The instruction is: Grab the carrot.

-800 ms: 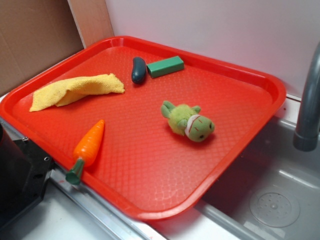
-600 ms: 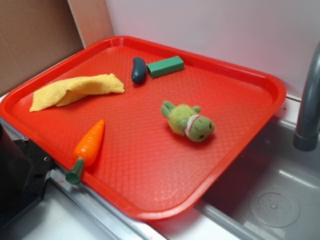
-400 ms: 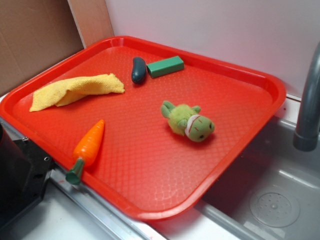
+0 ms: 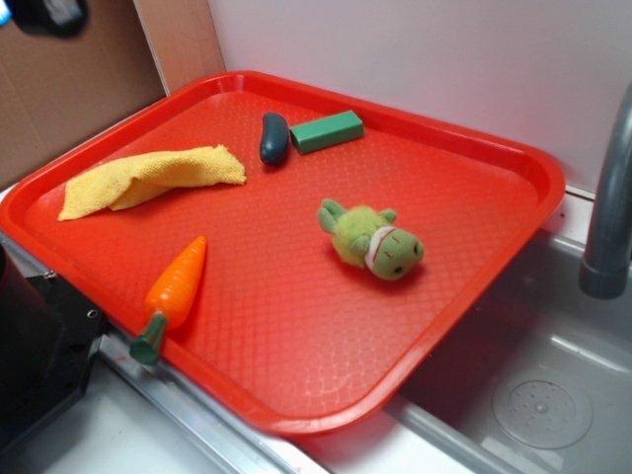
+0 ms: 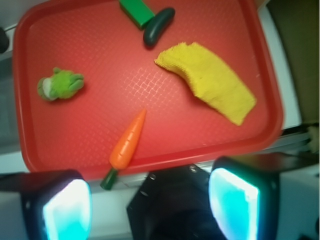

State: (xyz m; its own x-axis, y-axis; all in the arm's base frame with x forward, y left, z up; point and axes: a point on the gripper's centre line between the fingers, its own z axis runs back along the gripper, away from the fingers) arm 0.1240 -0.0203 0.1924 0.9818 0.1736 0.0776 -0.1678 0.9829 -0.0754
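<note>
The orange carrot [image 4: 178, 281] lies at the near left edge of the red tray [image 4: 474, 148], its dark green stem cap [image 4: 148, 343] hanging over the rim. From the wrist view the carrot [image 5: 128, 141] sits just above and between my two fingers, with its stem pointing down-left. My gripper [image 5: 150, 207] is open, high above the tray's near edge, with nothing between its glowing pads [image 5: 67, 210]. In the exterior view only a dark part of the gripper [image 4: 44, 14] shows at the top left corner.
On the tray lie a yellow cloth [image 4: 148, 178], a dark green oblong vegetable [image 4: 274, 136], a green block [image 4: 326, 130] and a green plush [image 4: 373, 242]. A black robot base [image 4: 35, 346] stands at the tray's near left. A sink [image 4: 538, 385] and faucet [image 4: 612, 188] lie to the right.
A dark part of the gripper has come into the exterior view at the top left corner. The objects on the tray have not moved.
</note>
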